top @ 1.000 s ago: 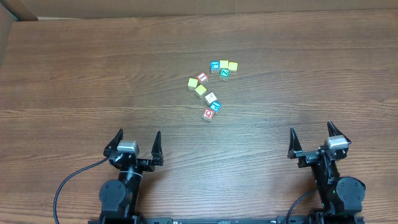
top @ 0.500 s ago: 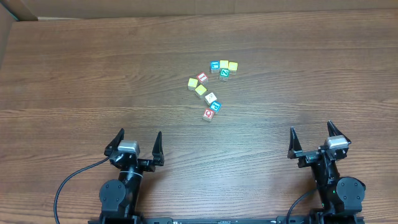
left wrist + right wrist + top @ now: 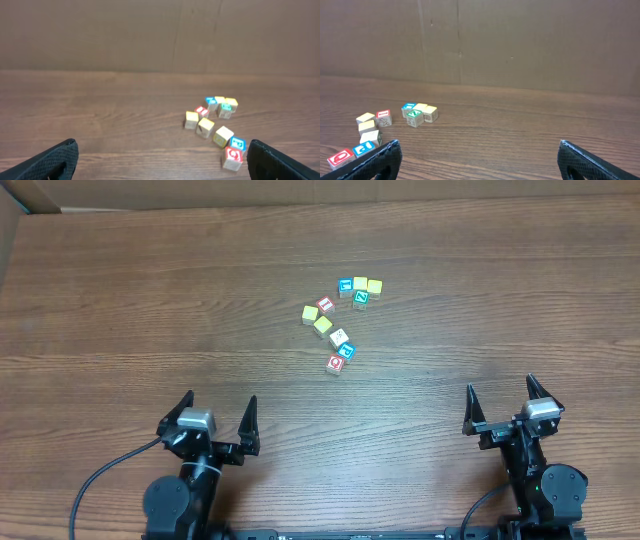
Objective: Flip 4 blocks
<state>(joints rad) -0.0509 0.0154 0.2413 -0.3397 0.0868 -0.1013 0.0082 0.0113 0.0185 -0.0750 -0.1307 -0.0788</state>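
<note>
Several small letter cubes lie in a loose cluster on the wooden table (image 3: 150,290), beyond both grippers. Nearest is the red-framed Q block (image 3: 336,363) (image 3: 232,155) (image 3: 340,159), with the blue P block (image 3: 348,350) (image 3: 237,144) (image 3: 364,148) just behind it. Past those come the pale block (image 3: 340,337) (image 3: 223,135) and, farther on, the green Z block (image 3: 360,298) (image 3: 226,109) (image 3: 413,117). My left gripper (image 3: 221,397) (image 3: 161,160) is open and empty, left of and short of the cluster. My right gripper (image 3: 500,386) (image 3: 479,150) is open and empty, well to the right.
Mixed into the cluster are plain yellow cubes (image 3: 322,325), a second blue cube (image 3: 345,285) and a second red cube (image 3: 324,306). A cardboard wall (image 3: 520,40) stands behind the table's far edge.
The left arm has shifted slightly to the left and toward the near edge. The blocks and the right arm have not moved.
</note>
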